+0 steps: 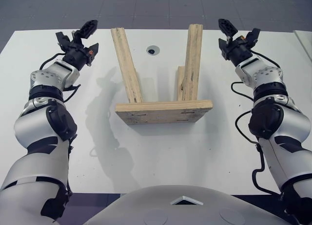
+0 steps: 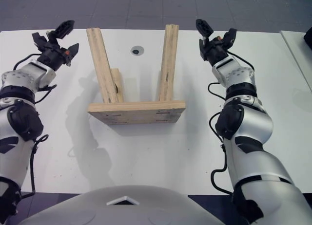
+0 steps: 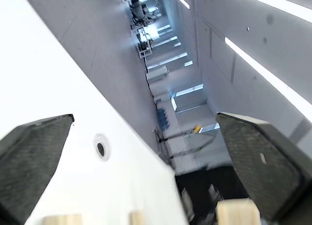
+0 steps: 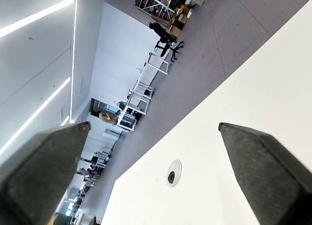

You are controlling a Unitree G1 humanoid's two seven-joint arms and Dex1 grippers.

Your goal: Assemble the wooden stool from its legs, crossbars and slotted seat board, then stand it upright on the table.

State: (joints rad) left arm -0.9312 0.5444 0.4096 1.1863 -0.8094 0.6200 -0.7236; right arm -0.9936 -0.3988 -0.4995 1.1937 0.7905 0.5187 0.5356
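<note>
Stool (image 1: 163, 112): on the white table (image 1: 161, 157), seat board nearest the robot.
Left gripper (image 1: 75, 31): fingers spread, beside the stool.
Right gripper (image 1: 239, 28): fingers spread, at the stool's other side.

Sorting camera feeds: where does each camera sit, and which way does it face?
Left eye: on head, facing forward-down at stool on table; arms, left claw, right claw show.
Right eye: same scene.
Left wrist: looks out between its own fingers over the table's hole.
Right wrist: likewise, between its own fingers.
Shared: all four show the hole.
</note>
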